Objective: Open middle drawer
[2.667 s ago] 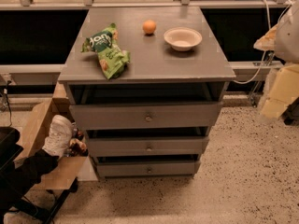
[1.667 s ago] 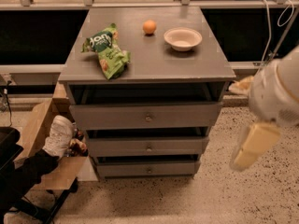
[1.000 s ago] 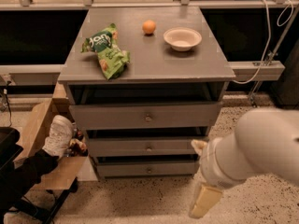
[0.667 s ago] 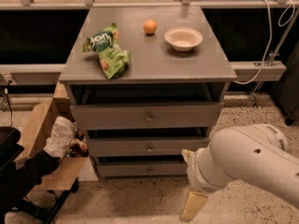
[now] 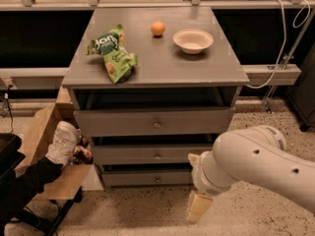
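End effector (image 5: 199,206) low, below-right of middle drawer (image 5: 138,155), grip state unclear; green bag (image 5: 114,53) lettering illegible.

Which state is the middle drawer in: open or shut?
Shut: the middle drawer shows no inside; its front sits back in the cabinet. The end effector hangs low right, off the knob.

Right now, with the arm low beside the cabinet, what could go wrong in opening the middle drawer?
1. The gripper hangs near the floor, below the middle drawer. Its knob sits close above the bottom drawer's knob, so the gripper might catch the wrong one.
2. The arm crowds the right front corner of the cabinet; a bump could set the orange rolling.
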Controlling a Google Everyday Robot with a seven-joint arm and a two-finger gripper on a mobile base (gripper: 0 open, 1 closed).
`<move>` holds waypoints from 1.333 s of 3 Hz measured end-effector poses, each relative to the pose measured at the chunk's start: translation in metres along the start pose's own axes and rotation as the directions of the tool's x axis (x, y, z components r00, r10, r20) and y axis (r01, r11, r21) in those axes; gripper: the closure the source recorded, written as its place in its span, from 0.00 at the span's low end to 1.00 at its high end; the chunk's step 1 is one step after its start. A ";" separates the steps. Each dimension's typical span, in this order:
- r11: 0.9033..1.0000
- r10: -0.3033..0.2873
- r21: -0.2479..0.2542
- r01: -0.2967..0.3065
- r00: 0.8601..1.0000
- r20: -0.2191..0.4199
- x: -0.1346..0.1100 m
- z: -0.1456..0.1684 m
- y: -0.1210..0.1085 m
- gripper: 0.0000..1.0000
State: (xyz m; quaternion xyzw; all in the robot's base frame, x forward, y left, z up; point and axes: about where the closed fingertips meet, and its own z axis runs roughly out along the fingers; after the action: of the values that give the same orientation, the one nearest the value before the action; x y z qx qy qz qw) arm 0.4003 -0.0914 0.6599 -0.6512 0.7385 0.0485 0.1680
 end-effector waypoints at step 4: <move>0.999 0.012 0.031 -0.007 0.984 -0.177 0.046 0.132 -0.101 0.00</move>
State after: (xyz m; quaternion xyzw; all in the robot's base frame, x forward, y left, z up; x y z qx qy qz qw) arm 0.5193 -0.1115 0.5366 -0.6468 0.7542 -0.0201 0.1112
